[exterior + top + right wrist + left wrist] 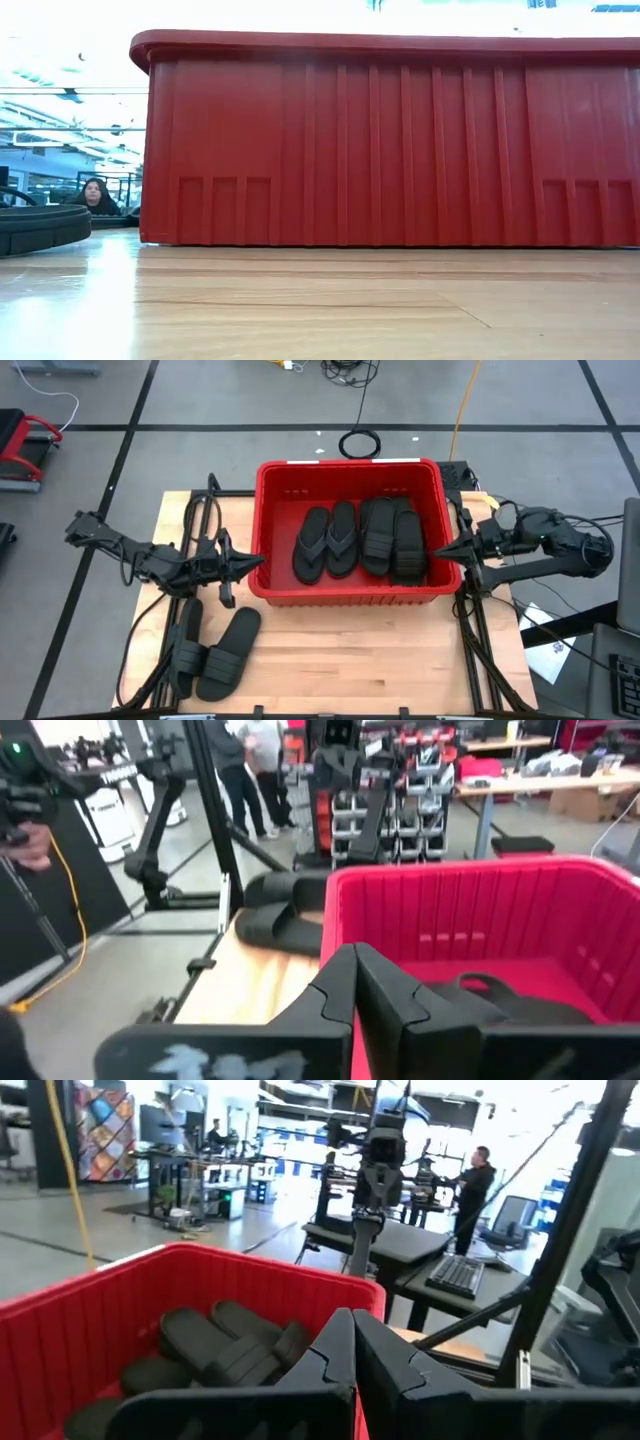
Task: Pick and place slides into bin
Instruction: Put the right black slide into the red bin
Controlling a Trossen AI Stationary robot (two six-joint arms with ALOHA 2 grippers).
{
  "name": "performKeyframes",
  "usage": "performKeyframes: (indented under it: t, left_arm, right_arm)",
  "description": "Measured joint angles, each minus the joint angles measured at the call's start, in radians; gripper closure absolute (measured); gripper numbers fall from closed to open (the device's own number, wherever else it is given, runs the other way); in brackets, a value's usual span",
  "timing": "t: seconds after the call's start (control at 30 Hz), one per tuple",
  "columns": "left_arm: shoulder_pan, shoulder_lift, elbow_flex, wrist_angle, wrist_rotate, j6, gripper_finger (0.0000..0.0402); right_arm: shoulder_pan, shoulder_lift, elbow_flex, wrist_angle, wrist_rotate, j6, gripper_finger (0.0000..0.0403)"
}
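Right now both claws sit closed on nothing, one at each side of the red bin [350, 472], centre of the high view. Left gripper [256, 563] hovers just off the bin's left wall, fingers together; right gripper [440, 552] is at the right rim, fingers together too. Looks like a parked, symmetric rest pose, prob. so neither arm blocks the bin mouth.

Inside the bin: thong-style pair [327, 540] left of centre, and ribbed slides stacked [392, 538] to the right, soles flat, packed side by side to save room. Two slides [212, 650] lie on the table [350, 660], lower left of frame, below the left arm, so that arm is best placed for them. Task not finished, judging by that.
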Motion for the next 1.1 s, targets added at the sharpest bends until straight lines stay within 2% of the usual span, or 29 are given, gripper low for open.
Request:
performKeyframes:
  t: [0.13, 0.27, 0.37, 0.47, 0.6, 0.77, 0.87, 0.97, 1.1]
  left_arm:
    - [-0.018, 0.008, 0.0, 0.002, -0.024, -0.053, 0.0402]
    - [-0.038, 0.017, 0.0, -0.024, 0.043, -0.153, 0.0401]
    - [-0.049, 0.012, 0.0, -0.111, 0.121, -0.249, 0.04]
    - [-0.063, 0.013, 0.0, -0.298, 0.203, -0.44, 0.0387]
    - [-0.08, 0.018, -0.001, -0.524, 0.38, -0.642, 0.0353]
    - [-0.141, 0.019, 0.0, -0.665, 0.616, -0.669, 0.0295]
    - [-0.173, 0.019, 0.0, -0.752, 0.762, -0.659, 0.0258]
    - [-0.211, 0.019, 0.0, -0.832, 0.82, -0.658, 0.022]
    - [-0.252, 0.021, -0.013, -0.877, 0.827, -0.632, 0.0175]
  right_arm:
    - [0.0, -0.007, 0.0, -0.042, 0.0, -0.02, 0.0403]
    - [0.0, -0.005, -0.001, -0.054, 0.0, -0.053, 0.0403]
    - [0.0, -0.007, -0.001, -0.053, 0.001, -0.058, 0.0403]
    - [0.0, -0.007, -0.001, -0.053, 0.003, -0.046, 0.0403]
    - [0.0, -0.007, -0.001, -0.052, 0.053, -0.042, 0.0403]
    - [0.0, -0.007, -0.001, -0.042, 0.158, -0.013, 0.0403]
    - [0.0, -0.007, -0.001, -0.015, 0.183, 0.007, 0.0403]
    - [0.0, -0.007, -0.001, 0.029, 0.184, 0.01, 0.0403]
    - [0.0, -0.007, 0.0, 0.076, 0.184, 0.011, 0.0403]
